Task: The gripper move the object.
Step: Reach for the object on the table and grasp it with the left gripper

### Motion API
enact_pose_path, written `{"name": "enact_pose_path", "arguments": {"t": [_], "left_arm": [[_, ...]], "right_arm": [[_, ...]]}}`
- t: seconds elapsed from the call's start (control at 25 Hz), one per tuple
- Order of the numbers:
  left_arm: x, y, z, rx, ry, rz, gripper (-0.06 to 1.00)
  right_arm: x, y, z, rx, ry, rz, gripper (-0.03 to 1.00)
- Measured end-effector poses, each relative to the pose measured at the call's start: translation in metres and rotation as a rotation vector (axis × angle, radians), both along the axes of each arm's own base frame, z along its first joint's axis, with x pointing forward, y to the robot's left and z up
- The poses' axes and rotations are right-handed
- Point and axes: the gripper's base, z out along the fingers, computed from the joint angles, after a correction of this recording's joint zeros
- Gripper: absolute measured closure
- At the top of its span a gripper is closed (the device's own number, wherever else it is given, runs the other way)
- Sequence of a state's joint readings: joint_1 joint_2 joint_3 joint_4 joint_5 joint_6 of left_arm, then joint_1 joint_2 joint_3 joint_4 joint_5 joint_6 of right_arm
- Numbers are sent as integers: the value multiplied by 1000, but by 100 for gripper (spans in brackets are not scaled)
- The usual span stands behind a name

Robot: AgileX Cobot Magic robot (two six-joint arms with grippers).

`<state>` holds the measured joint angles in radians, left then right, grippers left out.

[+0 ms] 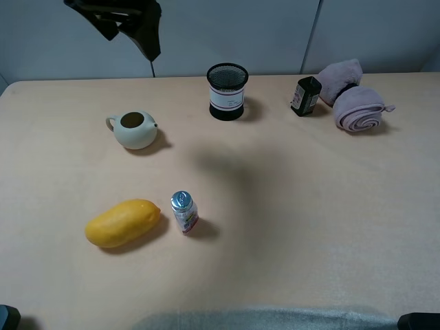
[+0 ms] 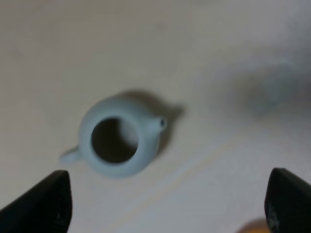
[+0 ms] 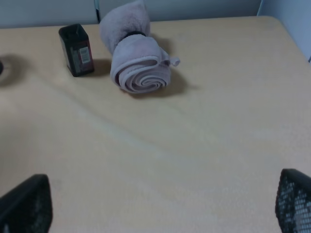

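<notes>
My left pincer (image 2: 167, 208) is spread wide with nothing between the fingers. It's hanging over the table (image 1: 309, 227), looking straight down on a little pale teapot (image 2: 119, 143). The lid's off, so you can see right into it. No contact with the pot at all. In the high view the left arm (image 1: 124, 20) is the dark lump up at the far left.

My right pincer (image 3: 158, 206) is spread apart too, and empty. It's on the near right side, facing across the tabletop toward the far right corner. There a small dark bottle (image 3: 77, 50) stands just left of a rolled pinkish towel (image 3: 138, 63).

The thing I'm meant to move is the mesh pen cup (image 1: 227, 91). It's standing upright at the far edge, about the middle. That puts it right of the teapot and a bit farther back, with the dark bottle to its right. It's well apart from both pincers and nothing is touching it.

Closer in on the left there's a yellow mango (image 1: 122, 222) lying on its side. A small silver-topped can (image 1: 184, 212) stands just to its right.
</notes>
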<state>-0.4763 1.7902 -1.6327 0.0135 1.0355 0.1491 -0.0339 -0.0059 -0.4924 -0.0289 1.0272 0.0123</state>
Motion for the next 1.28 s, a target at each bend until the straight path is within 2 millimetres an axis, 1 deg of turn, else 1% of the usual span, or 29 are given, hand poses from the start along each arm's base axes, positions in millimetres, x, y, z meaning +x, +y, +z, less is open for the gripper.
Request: {"name": "enact_pose_path", "arguments": {"t": [0.2,0.48,0.64,0.92,1.28], "left_arm": [[19,-31,-17,10,9,-61,15],[39,-66,-37,13,-6,-134,15],[49,-86,-52,12,-11,-166,15],[56,-107,-79,19,-24,-238,15],[66,-124,-104,-6,-110,-299,15]], "right_arm": [[0,0,0,0,0,0,28],[0,0,0,0,0,0,28],[0,0,0,0,0,0,28],[0,0,0,0,0,0,28],[0,0,0,0,0,0,28]]}}
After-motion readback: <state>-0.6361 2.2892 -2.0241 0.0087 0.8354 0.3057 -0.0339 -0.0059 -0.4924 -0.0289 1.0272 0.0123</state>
